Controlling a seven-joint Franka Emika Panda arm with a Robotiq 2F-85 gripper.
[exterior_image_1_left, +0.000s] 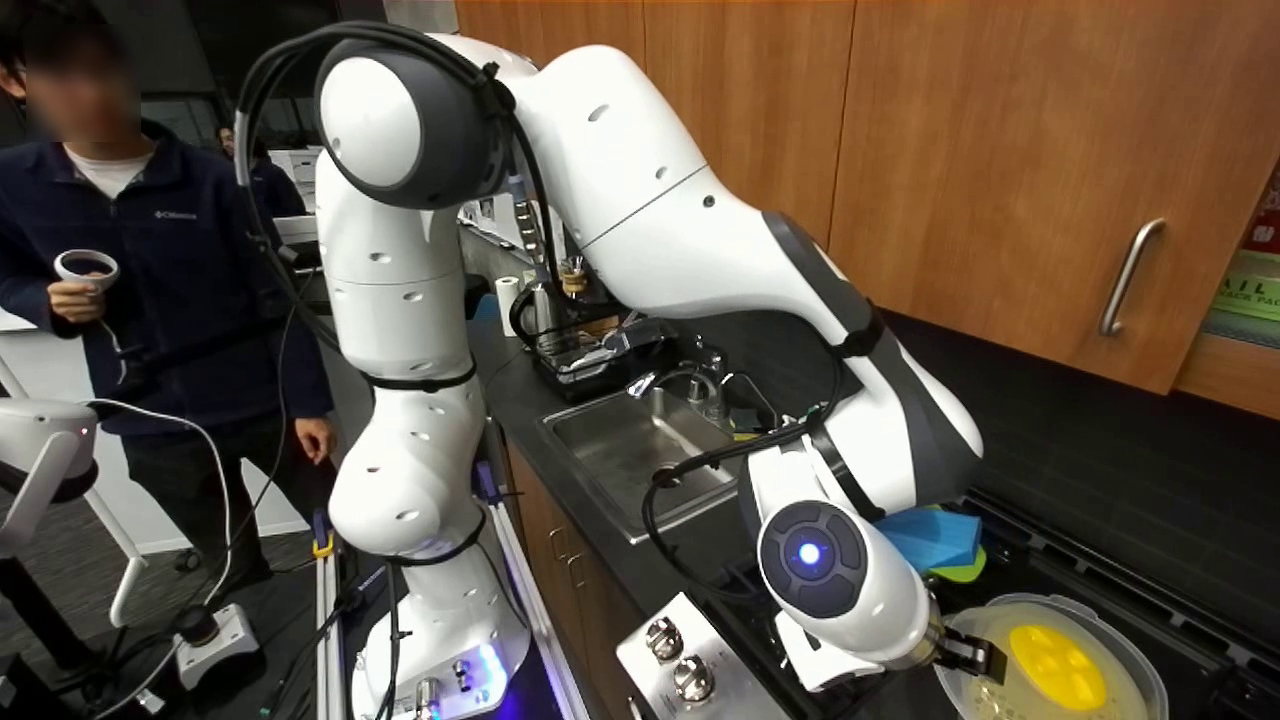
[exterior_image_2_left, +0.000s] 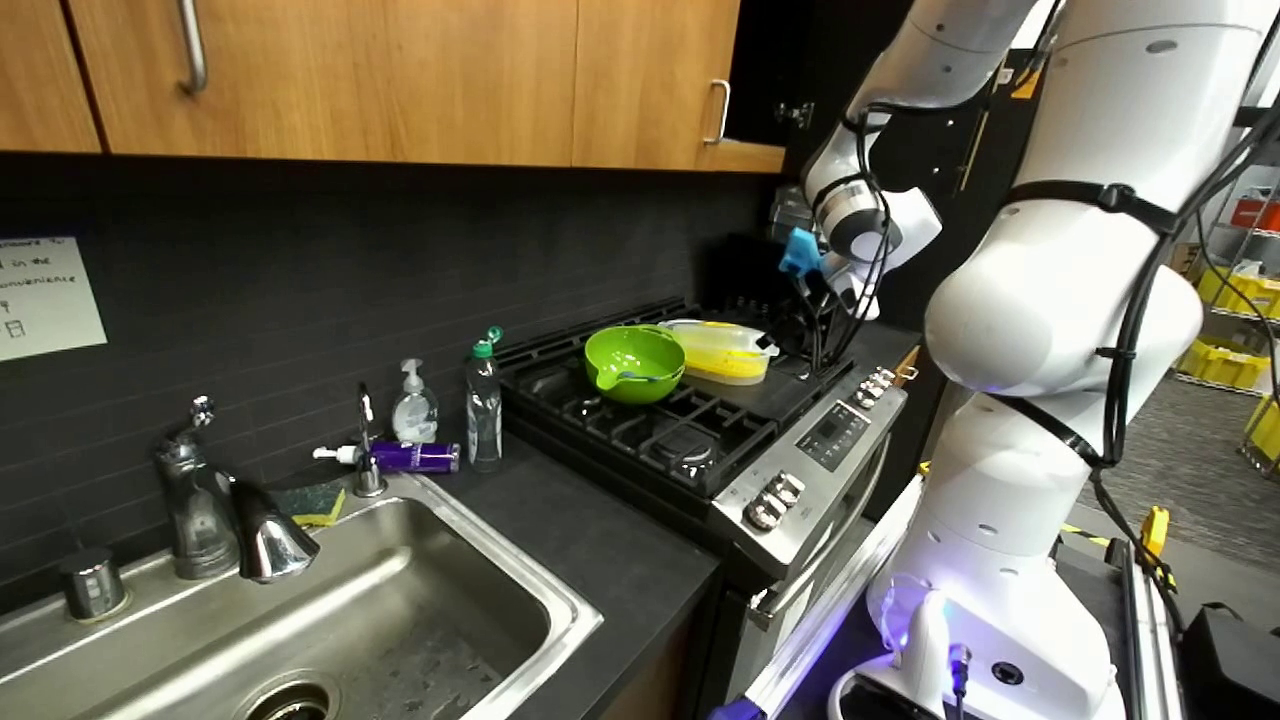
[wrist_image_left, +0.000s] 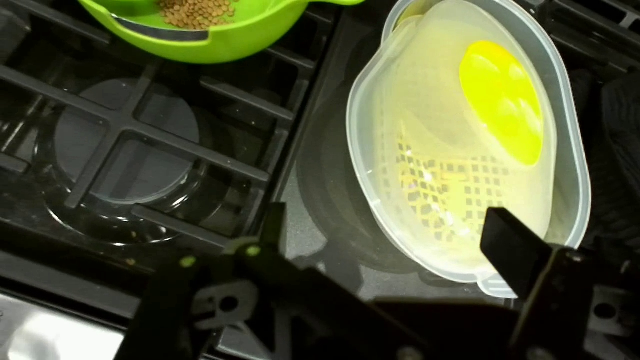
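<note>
The white robot arm (exterior_image_1_left: 680, 240) reaches over the stove (exterior_image_2_left: 830, 432), its wrist bent down above the half farther from the sink (exterior_image_2_left: 430, 570). On the stove's smooth dark middle plate, between the front and back edges, rests a translucent container (wrist_image_left: 570, 165), with see-through and yellow parts nested inside it. The green bowl (wrist_image_left: 230, 50) stands just beside it, apart, on the grate nearer the sink and toward the stove's back edge. Judging progress from how these lie, the bowl already has something in it and the container's parts sit together, but no hold on the container is in place; whether work on it is finished or still to be done, I cannot tell. The gripper (wrist_image_left: 387, 222) is spread wide and carries nothing; it hangs at the end of the container nearer the stove's front edge, and in the wrist view a stretch of the container's rim shows between its two sides. A bright yellow oval (wrist_image_left: 502, 102) on the nested part lies away from it, toward the stove's back edge. Of the fingers (wrist_image_left: 517, 255), one overlaps the container's rim, contact unclear; the other appears out past the rim, by the grate. Smallest are the brown, lentil-like pieces (wrist_image_left: 195, 12) heaped in the green bowl.
</note>
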